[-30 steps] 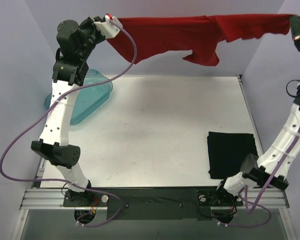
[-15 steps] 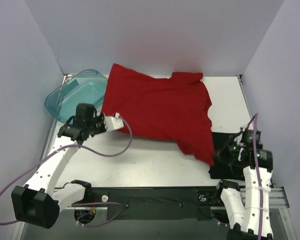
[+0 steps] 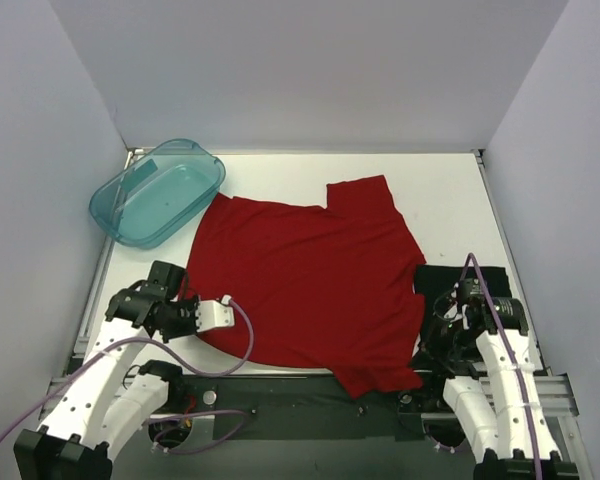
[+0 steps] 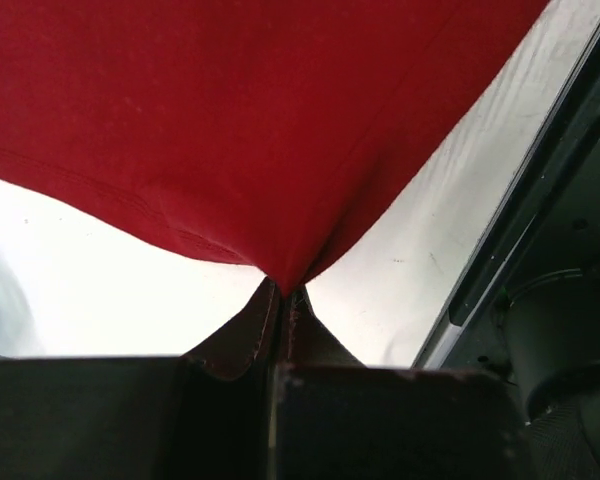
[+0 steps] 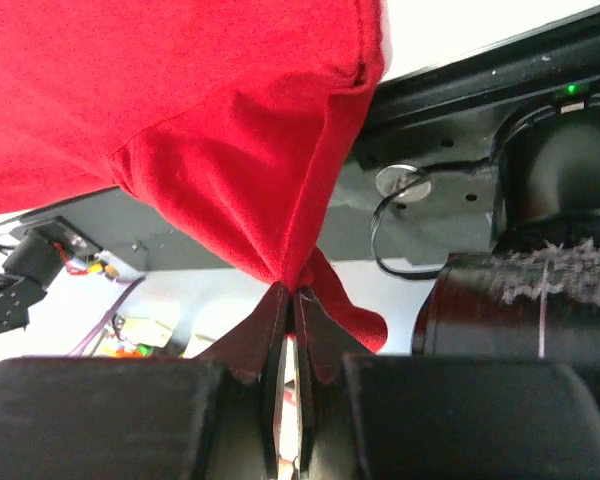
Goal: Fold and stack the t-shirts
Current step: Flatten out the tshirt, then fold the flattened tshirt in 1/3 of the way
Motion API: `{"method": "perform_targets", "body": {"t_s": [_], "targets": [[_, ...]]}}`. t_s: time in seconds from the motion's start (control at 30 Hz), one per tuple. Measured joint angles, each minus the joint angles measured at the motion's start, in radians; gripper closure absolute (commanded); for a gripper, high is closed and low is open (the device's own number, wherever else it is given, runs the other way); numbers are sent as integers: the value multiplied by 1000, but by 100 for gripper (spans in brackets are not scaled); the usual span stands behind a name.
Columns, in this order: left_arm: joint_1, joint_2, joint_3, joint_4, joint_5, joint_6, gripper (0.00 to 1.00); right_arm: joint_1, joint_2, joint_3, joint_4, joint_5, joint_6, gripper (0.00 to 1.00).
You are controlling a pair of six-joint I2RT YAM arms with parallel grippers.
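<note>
The red t-shirt (image 3: 310,280) lies spread flat on the white table (image 3: 280,175). Its near sleeve hangs over the front edge at the right. My left gripper (image 3: 202,322) is shut on the shirt's near left corner, low over the table. In the left wrist view the fingertips (image 4: 285,292) pinch a point of red cloth (image 4: 260,120). My right gripper (image 3: 427,338) is shut on the near right corner. In the right wrist view it (image 5: 292,292) pinches bunched red cloth (image 5: 210,130). The folded black t-shirt (image 3: 480,278) lies at the right, partly hidden by my right arm.
A translucent teal tub (image 3: 160,190) sits tilted at the far left corner, just beyond the shirt's far left hem corner. The dark front rail (image 3: 300,395) runs along the near edge under the hanging sleeve. Grey walls close in the back and both sides.
Both arms came down from holding the red shirt stretched high at the back. They drew it toward the near edge, and it now lies flat on the table.
</note>
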Motion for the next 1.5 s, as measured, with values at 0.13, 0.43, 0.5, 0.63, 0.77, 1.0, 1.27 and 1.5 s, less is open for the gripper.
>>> {"method": "perform_targets", "body": {"t_s": [0.13, 0.43, 0.5, 0.63, 0.77, 1.0, 1.27, 1.5], "targets": [[1, 113, 23, 28, 0, -18, 100, 1, 154, 105, 16, 0, -13, 100], [13, 542, 240, 330, -24, -107, 100, 2, 556, 246, 340, 49, -50, 100], [13, 596, 268, 394, -33, -112, 100, 4, 640, 286, 404, 71, -74, 100], [13, 675, 313, 464, -47, -111, 100, 7, 743, 362, 480, 103, -114, 100], [13, 722, 331, 522, -68, -95, 100, 7, 809, 448, 516, 114, -158, 100], [13, 776, 338, 552, -93, -80, 100, 14, 922, 546, 530, 114, -209, 100], [21, 794, 338, 603, -122, -101, 43, 38, 1018, 633, 525, 124, -231, 82], [67, 821, 430, 709, -228, -237, 38, 78, 1090, 782, 507, 227, -223, 54]]}}
